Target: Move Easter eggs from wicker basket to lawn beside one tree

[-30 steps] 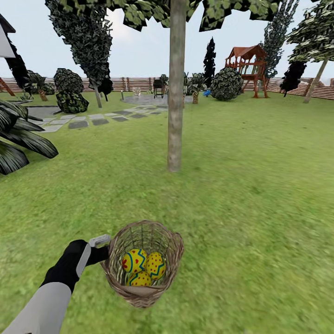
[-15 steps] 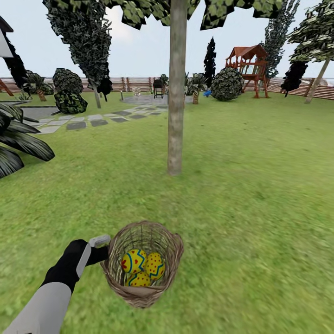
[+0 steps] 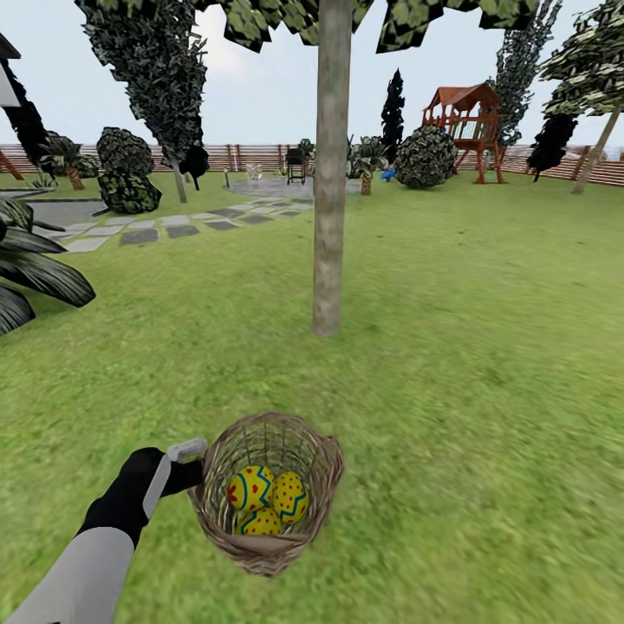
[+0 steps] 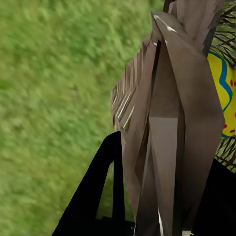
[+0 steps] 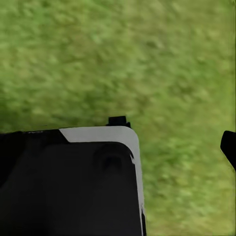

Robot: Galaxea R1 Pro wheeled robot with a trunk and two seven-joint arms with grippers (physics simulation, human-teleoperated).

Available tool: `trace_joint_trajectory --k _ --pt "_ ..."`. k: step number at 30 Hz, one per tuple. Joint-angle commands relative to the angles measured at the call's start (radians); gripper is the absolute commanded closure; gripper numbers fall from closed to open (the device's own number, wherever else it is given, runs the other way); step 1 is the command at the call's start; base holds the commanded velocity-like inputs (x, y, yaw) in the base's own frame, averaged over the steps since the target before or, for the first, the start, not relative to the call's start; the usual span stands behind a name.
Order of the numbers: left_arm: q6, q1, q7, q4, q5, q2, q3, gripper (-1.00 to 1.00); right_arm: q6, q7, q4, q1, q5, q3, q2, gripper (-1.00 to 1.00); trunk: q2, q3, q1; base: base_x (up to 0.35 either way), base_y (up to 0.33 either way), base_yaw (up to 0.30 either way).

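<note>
Nearest the camera in the head view, the left arm is extended forward, and the left gripper (image 3: 192,468) is closed on the near-left rim of the wicker basket (image 3: 305,530). In the left wrist view the black fingers (image 4: 105,189) are seen clamped against a flat brown rim piece of the basket, with a slice of one yellow egg (image 4: 223,93) visible through the weave. The basket is carried upright above the lawn (image 3: 485,364), slightly tilted toward the camera.

Inside the basket lie the three Easter eggs: one with a blue zigzag band and red marks on the left (image 3: 250,488), one with red dots and a blue zigzag on the right (image 3: 291,496), and a third (image 3: 261,522) partly hidden beneath and in front of them. All three are touching one another.

In the right wrist view, part of the right gripper's dark body is seen over blurred grass; one black fingertip (image 5: 229,146) shows at the frame's edge, and whether the fingers are spread or closed cannot be told.

Beyond the basket, the tree (image 3: 330,173) with a straight grey-brown trunk rises from the grass, well apart from the basket. Dark palm fronds (image 3: 39,269) enter from the left. Farther off, a grey stepping-stone path (image 3: 160,230) is laid across the grass. At the far edge stand rounded shrubs (image 3: 423,158), a wooden playset (image 3: 464,130) and a brown slatted fence (image 3: 251,156).
</note>
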Motion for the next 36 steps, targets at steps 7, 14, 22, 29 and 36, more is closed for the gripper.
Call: trace_joint_trajectory --k 7,14,22,29,36 --pt "0.005 -0.001 0.000 -0.001 0.014 0.000 0.002 1.00 -0.002 0.008 0.008 -0.002 -0.004 -0.008 0.000 -1.00 -0.002 -0.002 0.001 0.337 0.000 0.000" --pt "0.005 -0.001 0.000 -0.001 0.014 0.000 0.002 1.00 0.001 0.008 0.011 -0.002 -0.003 -0.008 0.002 -1.00 -0.002 -0.002 0.001 0.337 0.000 0.000" --pt "0.006 -0.001 0.000 -0.002 0.014 0.000 0.002 1.00 0.000 0.008 0.014 -0.002 -0.003 -0.007 0.002 -1.00 -0.002 -0.002 0.001 0.337 0.000 0.000" --pt "0.006 -0.001 -0.001 -0.003 0.013 0.000 0.002 1.00 0.000 0.008 0.016 -0.002 -0.003 -0.007 0.003 -1.00 -0.002 -0.002 0.001 0.337 0.000 0.000" --pt "0.007 -0.001 -0.001 -0.003 0.013 0.000 0.002 1.00 0.001 0.008 0.017 -0.002 -0.003 -0.007 0.003 -1.00 -0.002 -0.002 0.001 0.337 0.000 0.000"
